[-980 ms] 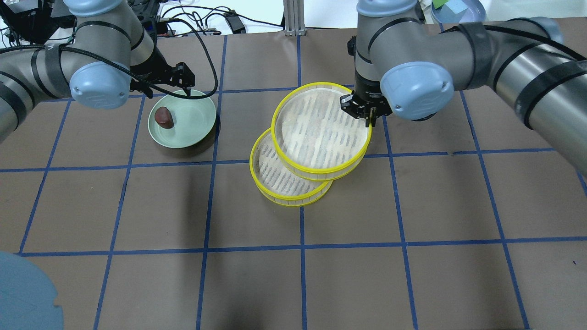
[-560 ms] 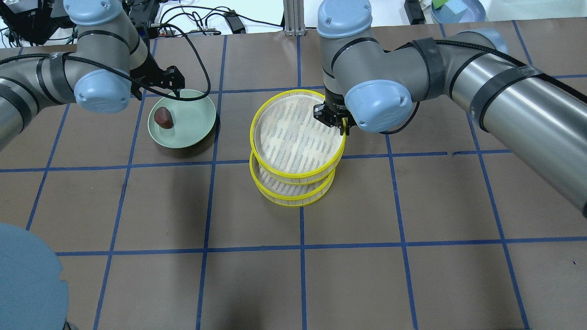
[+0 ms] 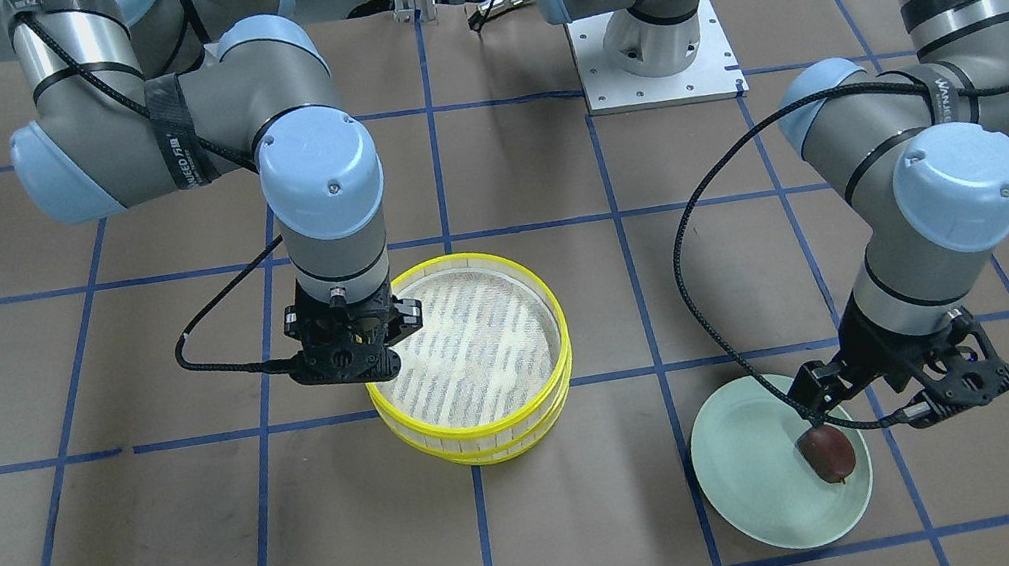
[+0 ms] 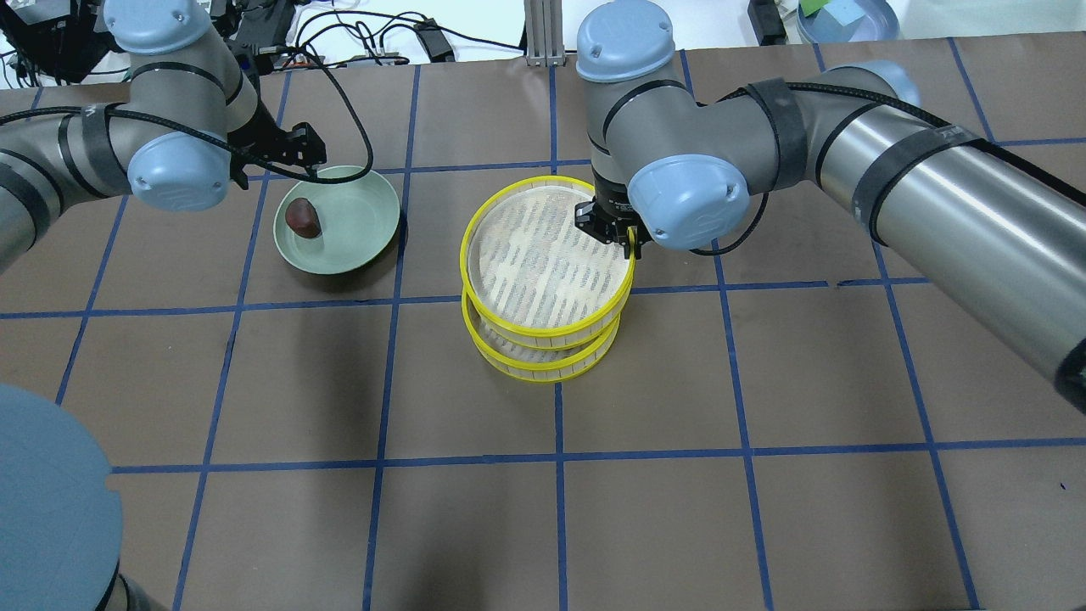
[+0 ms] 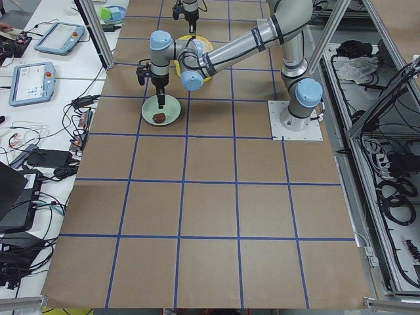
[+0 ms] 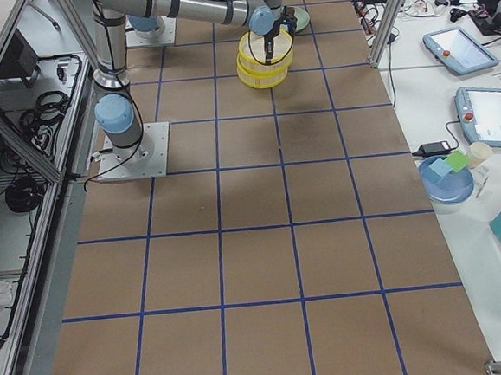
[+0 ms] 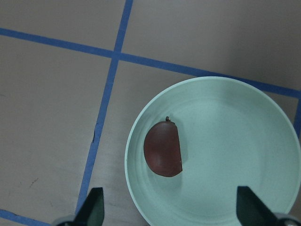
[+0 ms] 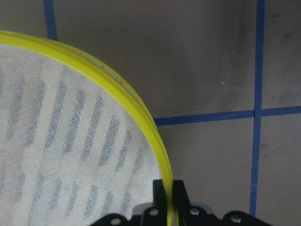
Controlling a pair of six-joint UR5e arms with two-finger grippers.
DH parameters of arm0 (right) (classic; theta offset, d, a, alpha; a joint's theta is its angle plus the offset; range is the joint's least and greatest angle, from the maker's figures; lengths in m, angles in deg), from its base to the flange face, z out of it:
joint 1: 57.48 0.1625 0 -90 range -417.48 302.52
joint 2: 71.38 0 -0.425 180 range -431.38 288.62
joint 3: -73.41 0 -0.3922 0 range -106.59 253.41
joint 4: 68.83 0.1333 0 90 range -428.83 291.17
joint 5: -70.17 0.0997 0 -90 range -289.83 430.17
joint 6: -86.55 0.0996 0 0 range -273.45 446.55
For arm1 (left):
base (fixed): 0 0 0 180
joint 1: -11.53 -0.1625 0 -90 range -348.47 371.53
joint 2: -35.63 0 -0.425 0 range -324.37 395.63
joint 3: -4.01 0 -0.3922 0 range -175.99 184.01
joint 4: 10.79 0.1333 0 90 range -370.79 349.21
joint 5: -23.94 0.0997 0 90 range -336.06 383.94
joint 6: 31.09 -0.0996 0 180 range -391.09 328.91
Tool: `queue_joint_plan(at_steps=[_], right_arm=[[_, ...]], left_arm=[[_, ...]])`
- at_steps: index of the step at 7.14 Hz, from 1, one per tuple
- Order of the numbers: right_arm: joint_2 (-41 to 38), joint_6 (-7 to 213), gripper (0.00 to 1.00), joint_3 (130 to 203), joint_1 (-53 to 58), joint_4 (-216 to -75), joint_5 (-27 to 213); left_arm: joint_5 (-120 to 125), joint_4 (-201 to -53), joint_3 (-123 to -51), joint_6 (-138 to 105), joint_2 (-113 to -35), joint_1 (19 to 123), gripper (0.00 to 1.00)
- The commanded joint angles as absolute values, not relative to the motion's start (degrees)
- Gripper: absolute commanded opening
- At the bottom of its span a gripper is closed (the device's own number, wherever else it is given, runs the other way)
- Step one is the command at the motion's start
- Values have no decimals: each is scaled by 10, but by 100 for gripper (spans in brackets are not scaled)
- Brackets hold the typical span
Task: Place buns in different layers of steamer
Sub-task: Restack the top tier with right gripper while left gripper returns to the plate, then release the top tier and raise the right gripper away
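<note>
The steamer is two yellow-rimmed trays. My right gripper (image 4: 632,243) is shut on the right rim of the upper tray (image 4: 543,259) and holds it over the lower tray (image 4: 543,361), nearly lined up. I cannot tell whether the trays touch. The right wrist view shows the yellow rim (image 8: 141,117) pinched between the fingers. The dark reddish-brown bun (image 4: 303,218) lies on the pale green plate (image 4: 361,233). My left gripper (image 7: 171,212) is open and empty above the plate's edge, close to that bun (image 7: 162,149). The cream-yellow bun is out of sight.
The left arm's black cable (image 3: 695,273) loops over the table beside the plate. The left arm's base plate (image 3: 657,61) is at the robot's side. A blue bowl (image 4: 848,17) and cables lie past the far edge. A grey-blue joint cap (image 4: 47,509) fills the near left corner.
My right gripper carried the upper tray left until it stood over the lower tray. My left gripper shifted a little left over the plate's far rim. The dark bun stayed put.
</note>
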State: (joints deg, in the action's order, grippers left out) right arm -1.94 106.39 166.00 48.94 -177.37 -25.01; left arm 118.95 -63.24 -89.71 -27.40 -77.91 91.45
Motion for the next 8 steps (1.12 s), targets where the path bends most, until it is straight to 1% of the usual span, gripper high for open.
queue_joint_plan(at_steps=[1,3,6,7,8], right_arm=[[-23,1067,0,1662,490,-1773,-233],[-26,1069,0,1662,496,-1775,-233],[-30,1070,0,1662,498,-1775,-233],[-30,1070,22,1663,498,-1771,-233],[-26,1057,86,1667,498,-1771,-238]], left_arm=[[1201,-621,-911,-270,-782,912,100],[1202,-569,-918,-277,-782,911,100],[1239,-568,-924,-270,-785,909,100],[1238,-567,-923,-226,-792,909,100],[1234,-567,-918,-159,-799,909,100]])
